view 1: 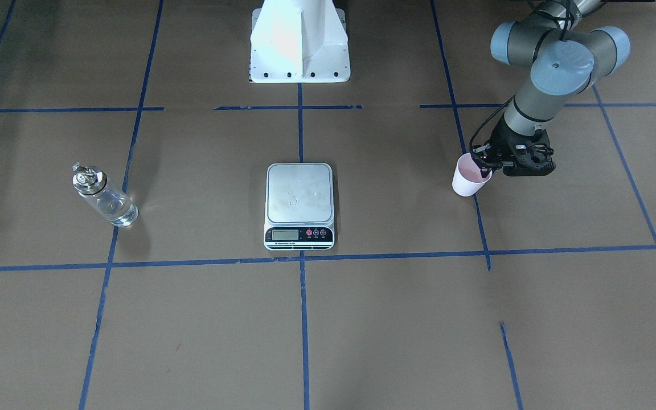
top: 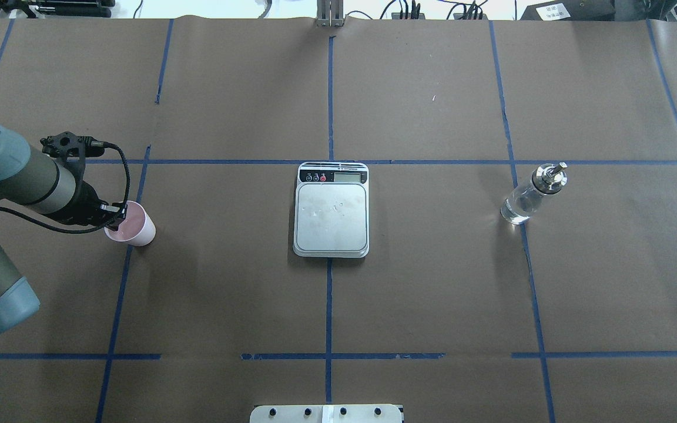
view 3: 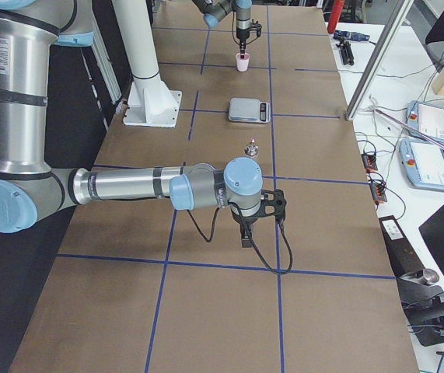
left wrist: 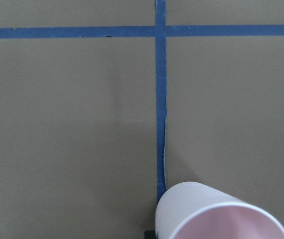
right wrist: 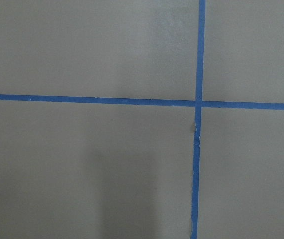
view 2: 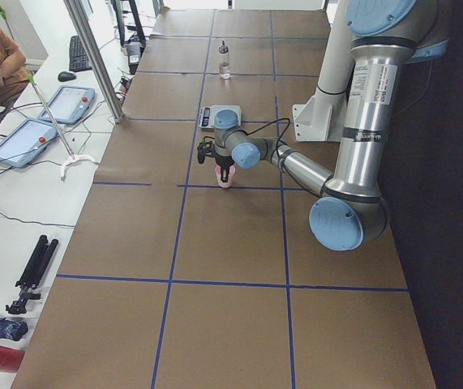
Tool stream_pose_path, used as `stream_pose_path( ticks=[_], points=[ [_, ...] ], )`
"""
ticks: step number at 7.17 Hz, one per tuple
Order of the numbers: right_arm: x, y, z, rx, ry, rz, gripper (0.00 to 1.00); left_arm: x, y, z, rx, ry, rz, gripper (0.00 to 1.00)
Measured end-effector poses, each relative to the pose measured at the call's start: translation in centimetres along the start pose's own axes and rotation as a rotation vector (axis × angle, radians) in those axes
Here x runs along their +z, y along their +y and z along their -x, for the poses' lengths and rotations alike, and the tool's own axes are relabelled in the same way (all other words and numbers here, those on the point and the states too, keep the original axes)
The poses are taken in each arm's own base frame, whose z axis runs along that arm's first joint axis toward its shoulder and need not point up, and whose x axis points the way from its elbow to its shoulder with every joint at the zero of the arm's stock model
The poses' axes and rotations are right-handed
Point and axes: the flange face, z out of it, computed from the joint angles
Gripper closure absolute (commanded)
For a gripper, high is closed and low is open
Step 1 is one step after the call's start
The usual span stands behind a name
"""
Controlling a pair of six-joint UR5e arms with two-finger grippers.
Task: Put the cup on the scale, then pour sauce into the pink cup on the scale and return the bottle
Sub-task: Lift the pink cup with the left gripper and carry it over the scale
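- Currently on step one: fetching the cup (view 1: 469, 181), upright on the counter (view 1: 396, 319), well apart from the scale (view 1: 299, 193).
- Left gripper (view 1: 486, 166) jaws at the rim; cannot tell whether clamped.
- Right gripper (view 3: 246, 237) jaws: cannot tell.
- Next, probably: confirm grip, lift, set down centred on the platform.

Brown table (top: 227, 294) bearing scale (top: 331, 218), bottle (top: 526, 200)

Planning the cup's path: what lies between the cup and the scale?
Nothing but bare table between cup and scale, clear in the overhead view.
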Motion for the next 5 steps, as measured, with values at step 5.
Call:
stream_pose_path(
  ticks=[5],
  points=[
    [-0.9, -0.3, 1.1, -0.021, -0.002, -0.018, 0.0, -9.6, 0.9, -5.8, -0.011, 0.03, 0.019, 1.0]
  ],
)
